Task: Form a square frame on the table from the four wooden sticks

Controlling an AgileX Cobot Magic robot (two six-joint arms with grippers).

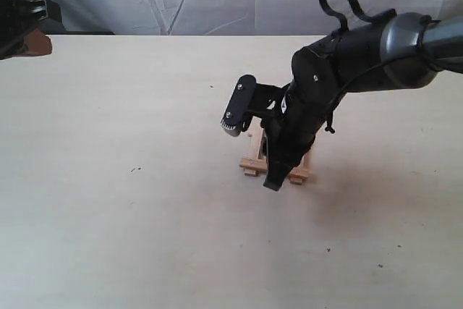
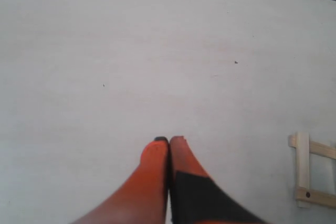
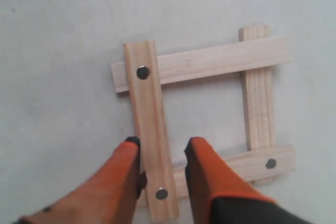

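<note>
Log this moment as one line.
right pincer: open, straddling one stick of square frame | frame: closed square, on table | left pincer: shut, empty, away from frame

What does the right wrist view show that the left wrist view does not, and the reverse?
Only the right wrist view: the whole small square frame of four light wooden slats, with the open right gripper straddling one slat. Only the left wrist view: the shut left gripper. Both: the pale cream table and at least part of the frame.
</note>
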